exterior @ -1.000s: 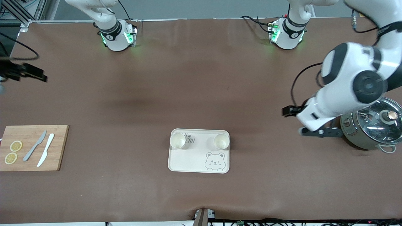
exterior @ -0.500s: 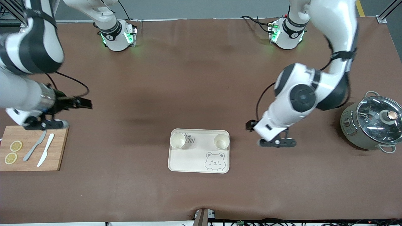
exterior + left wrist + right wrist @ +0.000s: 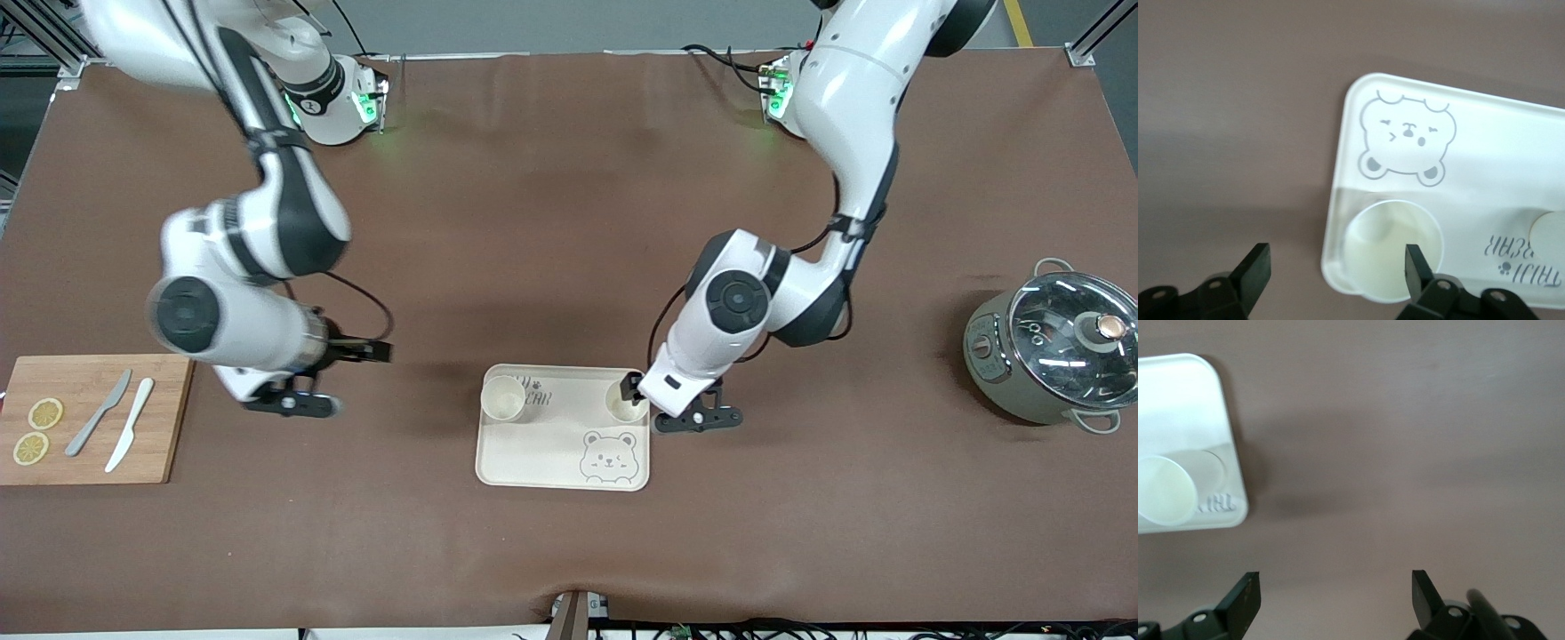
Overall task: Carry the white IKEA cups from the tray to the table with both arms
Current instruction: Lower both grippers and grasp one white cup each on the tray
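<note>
Now both arms are reaching for the cups, neither grasped.

The left gripper (image 3: 1331,267) is hanging with jaws spread over the cup (image 3: 626,402) at the left arm's end of the tray (image 3: 551,458), one finger above its mouth, so it needs centring before descending. The right gripper (image 3: 1331,597), jaws released, is hovering over bare table (image 3: 569,222) beside the tray, needing to travel over the other cup (image 3: 503,397).

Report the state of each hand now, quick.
Left hand: open, holding nothing, at the small cream-white handleless cup.
Right hand: open, empty, over the brown matte table.
</note>
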`<action>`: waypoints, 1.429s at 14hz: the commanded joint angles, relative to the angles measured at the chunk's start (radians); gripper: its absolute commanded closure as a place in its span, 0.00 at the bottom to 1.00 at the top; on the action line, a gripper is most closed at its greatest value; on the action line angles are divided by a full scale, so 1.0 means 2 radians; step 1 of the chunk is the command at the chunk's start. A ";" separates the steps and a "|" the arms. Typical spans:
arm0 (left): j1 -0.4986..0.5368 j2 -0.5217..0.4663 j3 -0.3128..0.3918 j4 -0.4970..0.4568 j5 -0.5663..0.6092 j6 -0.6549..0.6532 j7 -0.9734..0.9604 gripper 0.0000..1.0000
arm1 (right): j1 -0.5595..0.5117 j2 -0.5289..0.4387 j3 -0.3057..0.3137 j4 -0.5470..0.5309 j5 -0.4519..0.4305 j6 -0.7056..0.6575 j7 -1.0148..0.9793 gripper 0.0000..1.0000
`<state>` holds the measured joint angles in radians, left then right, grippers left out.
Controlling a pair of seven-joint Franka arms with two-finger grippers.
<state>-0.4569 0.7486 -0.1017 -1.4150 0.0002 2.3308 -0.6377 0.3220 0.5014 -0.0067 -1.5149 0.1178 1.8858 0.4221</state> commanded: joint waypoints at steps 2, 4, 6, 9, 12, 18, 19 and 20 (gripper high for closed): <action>-0.007 0.026 0.003 0.007 0.010 0.027 -0.019 0.15 | 0.047 0.038 -0.005 0.009 0.010 0.066 0.095 0.00; -0.009 0.028 0.003 -0.001 0.011 0.027 -0.020 0.17 | 0.067 0.058 -0.005 0.009 0.011 0.104 0.151 0.00; -0.009 0.027 0.003 -0.008 0.011 0.027 -0.019 0.24 | 0.076 0.069 -0.005 0.011 0.011 0.127 0.171 0.00; -0.009 0.033 0.003 -0.008 0.009 0.027 -0.022 0.68 | 0.076 0.074 -0.005 0.013 0.011 0.142 0.171 0.00; -0.009 0.031 0.003 -0.007 0.005 0.027 -0.022 0.99 | 0.082 0.087 -0.005 0.013 0.009 0.162 0.173 0.00; -0.015 0.021 0.008 -0.004 0.011 0.026 -0.044 1.00 | 0.100 0.112 -0.005 0.014 0.008 0.197 0.212 0.15; -0.012 0.014 0.007 -0.004 0.011 0.024 -0.044 1.00 | 0.103 0.112 -0.005 0.014 0.008 0.198 0.212 0.26; -0.010 0.005 0.008 -0.004 0.011 0.021 -0.044 1.00 | 0.103 0.112 -0.005 0.014 0.008 0.198 0.210 0.51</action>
<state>-0.4715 0.8066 -0.0990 -1.4114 0.0002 2.3801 -0.6944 0.5180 0.7123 -0.0112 -1.5105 0.1255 2.2816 0.8231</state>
